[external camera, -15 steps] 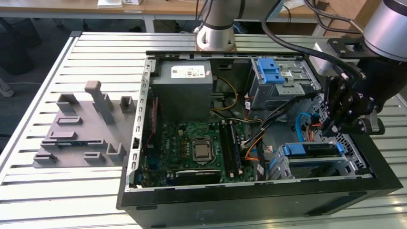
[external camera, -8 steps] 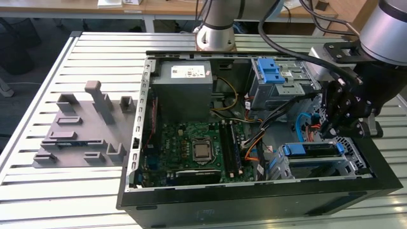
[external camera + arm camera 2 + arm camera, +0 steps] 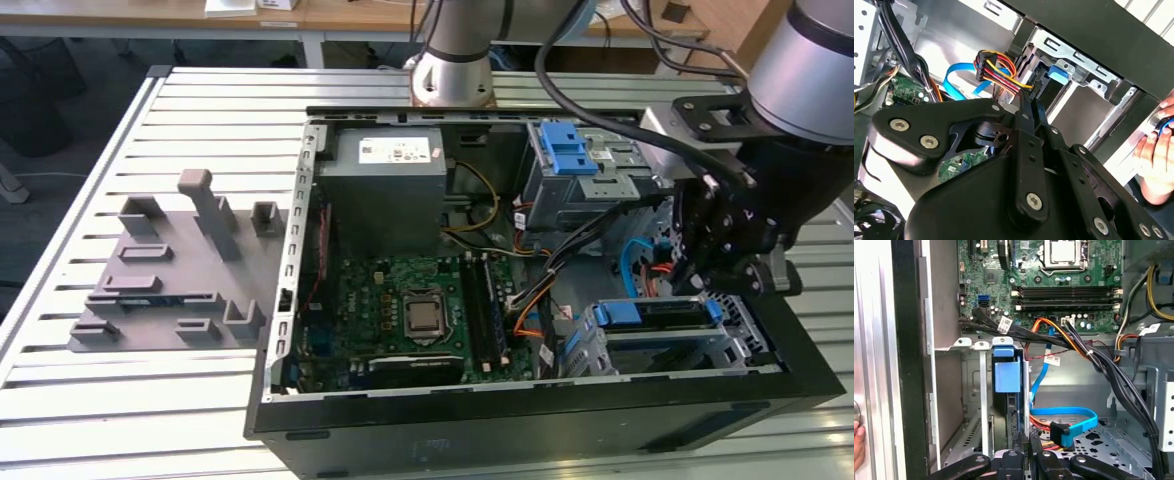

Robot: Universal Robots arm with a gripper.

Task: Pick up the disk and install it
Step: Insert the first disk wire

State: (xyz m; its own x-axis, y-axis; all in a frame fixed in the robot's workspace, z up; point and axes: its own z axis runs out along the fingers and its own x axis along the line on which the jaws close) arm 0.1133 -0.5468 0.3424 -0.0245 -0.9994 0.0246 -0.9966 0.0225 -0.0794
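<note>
The disk [image 3: 651, 314] sits in the lower drive cage at the front corner of the open computer case, on the exterior view's right, with blue rails along its edges. In both wrist views it stands edge-on as a dark slab [image 3: 1005, 415] in the metal bay, under a blue plastic tab [image 3: 1059, 75]. My gripper [image 3: 699, 286] hangs straight above that cage. Its black fingers [image 3: 1020, 452] are nearly shut, and the tips [image 3: 1030, 100] are right beside the disk's edge most likely with something between them.
The case [image 3: 534, 420] holds a green motherboard [image 3: 414, 310], a grey power supply box [image 3: 387, 170], an upper cage with a blue latch [image 3: 574, 150] and loose cables [image 3: 1089, 352]. A person's hand [image 3: 1156, 150] is at the table's edge, beyond the case. A grey fixture plate [image 3: 160, 270] lies on the slatted table.
</note>
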